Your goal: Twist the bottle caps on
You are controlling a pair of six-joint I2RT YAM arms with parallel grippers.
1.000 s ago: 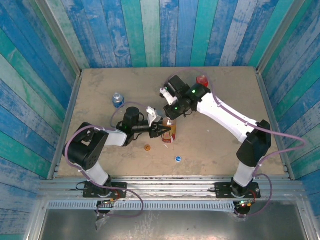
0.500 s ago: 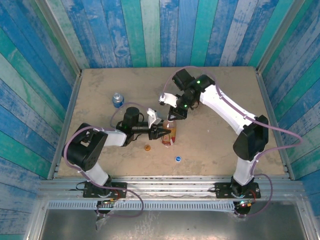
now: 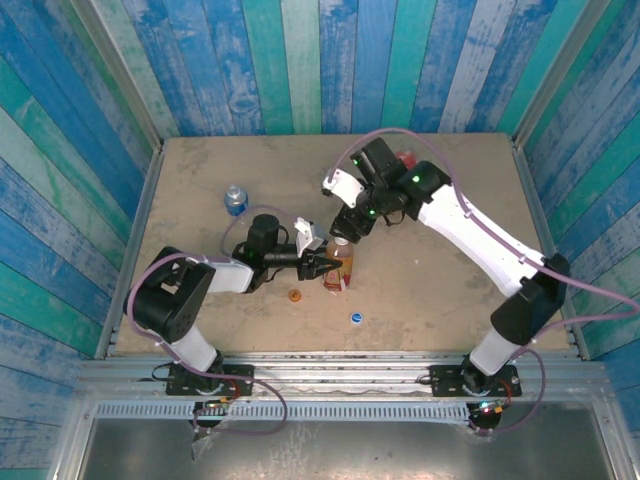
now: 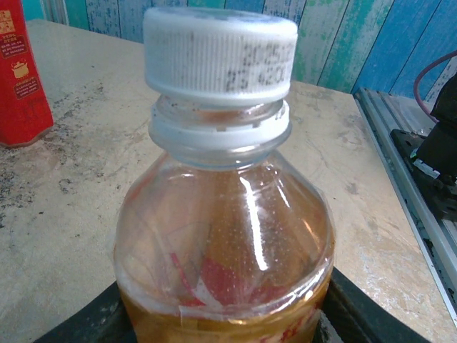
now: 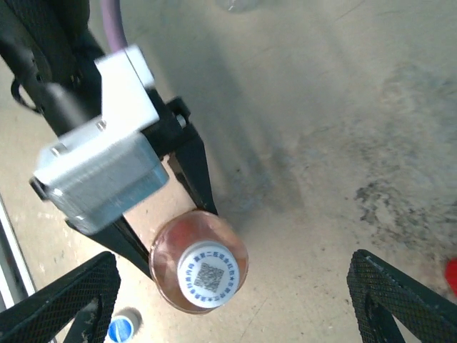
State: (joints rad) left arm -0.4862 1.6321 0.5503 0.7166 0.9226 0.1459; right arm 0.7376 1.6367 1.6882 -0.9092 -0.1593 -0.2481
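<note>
striped blue-green planks walled a sandy tabletop (image 3: 200, 170), where the left claw (image 3: 324, 263) was clamped on the amber tea bottle (image 4: 228, 236) at mid-frame, tea up to its shoulder, white cap (image 4: 220, 53) seated on its neck. the right claw (image 3: 347, 228) hung spread open and empty just above that cap. tightening looked to be the step in hand; next called for a pinch-and-twist there, or fetching the orange cap (image 3: 294, 295) or blue cap (image 3: 356, 318) below for the red bottle (image 3: 405, 159) and clear bottle (image 3: 235, 200).

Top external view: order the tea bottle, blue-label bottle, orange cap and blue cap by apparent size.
1. tea bottle
2. blue-label bottle
3. orange cap and blue cap: they look alike, so unranked.
</note>
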